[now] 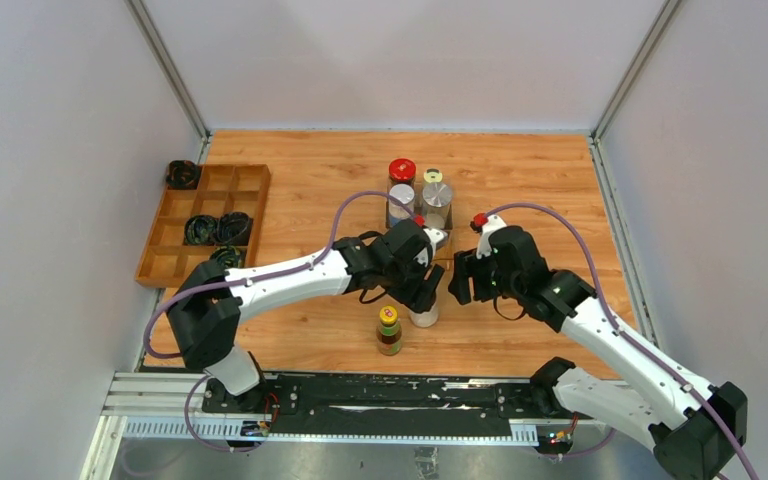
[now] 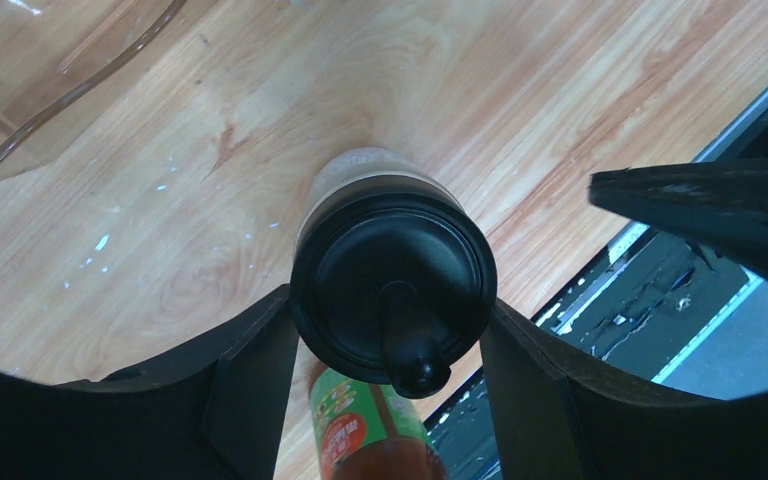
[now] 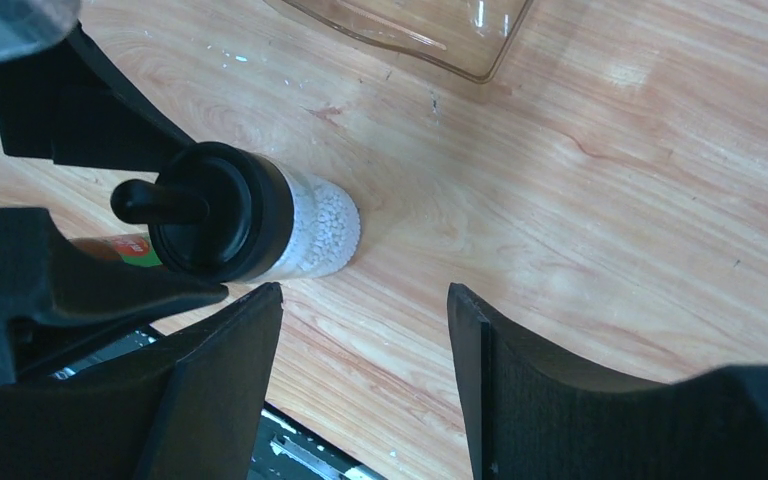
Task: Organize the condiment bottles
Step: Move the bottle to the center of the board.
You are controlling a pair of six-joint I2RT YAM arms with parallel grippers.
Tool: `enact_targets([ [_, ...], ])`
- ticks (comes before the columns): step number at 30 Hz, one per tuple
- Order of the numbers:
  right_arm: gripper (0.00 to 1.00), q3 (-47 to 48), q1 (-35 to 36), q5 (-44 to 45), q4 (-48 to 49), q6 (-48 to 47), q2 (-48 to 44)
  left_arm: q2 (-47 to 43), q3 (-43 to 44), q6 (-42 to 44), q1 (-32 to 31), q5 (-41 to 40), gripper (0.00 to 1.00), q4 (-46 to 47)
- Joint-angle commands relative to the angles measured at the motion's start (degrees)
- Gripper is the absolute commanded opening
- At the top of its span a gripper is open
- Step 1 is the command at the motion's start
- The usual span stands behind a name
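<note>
Light wood-plank tabletop (image 1: 520, 180) with white specks and scuffs, inside a booth of plain white walls (image 1: 400, 60). Left gripper (image 2: 390, 330) is clamped on the lid of the black-capped clear jar of white granules (image 3: 260, 215), which stands upright front-centre, just beside the yellow-capped brown sauce bottle (image 1: 389, 330). Right gripper (image 3: 365, 370) is spread wide over bare wood beside it, holding nothing. Remaining jars (image 1: 418, 190) cluster back-centre. Wooden compartment tray (image 1: 175, 245) sits far left.
</note>
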Motion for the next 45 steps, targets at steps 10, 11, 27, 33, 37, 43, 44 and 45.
enact_targets([
  [10,0.66,-2.53,-1.78,1.85,-0.18,7.89,2.09,-0.06,4.4,2.18,-0.89,-0.86,0.56,-1.34],
  [11,0.66,-2.6,-1.99,1.87,-0.18,7.94,2.11,-0.08,4.55,2.36,-0.94,-1.06,0.56,-1.76],
  [27,0.67,-3.58,-3.51,-8.3,3.73,5.08,1.63,1.6,4.34,3.78,-0.89,-1.34,0.77,-2.91],
  [33,0.68,-3.5,-3.52,-11.48,5.82,1.81,0.41,1.19,3.98,4.66,-0.84,-0.95,0.77,-3.17],
  [37,0.68,-3.45,-3.52,-11.85,6.15,-1.03,-0.36,0.34,3.22,5.42,-0.87,-0.38,0.77,-3.19],
  [43,0.62,-4.88,-3.65,-8.6,5.71,-4.46,-2.29,-1.32,1.37,6.82,-0.84,-0.42,0.78,-3.97],
  [44,0.63,-4.5,-3.76,-7.42,4.68,-4.08,-2.55,-1.8,0.79,7.03,-0.87,-0.5,0.79,-4.07],
  [45,0.66,-4.24,-3.76,-6.68,4.23,-3.96,-2.88,-2.48,0.23,7.42,-0.87,-0.34,0.8,-4.06],
])
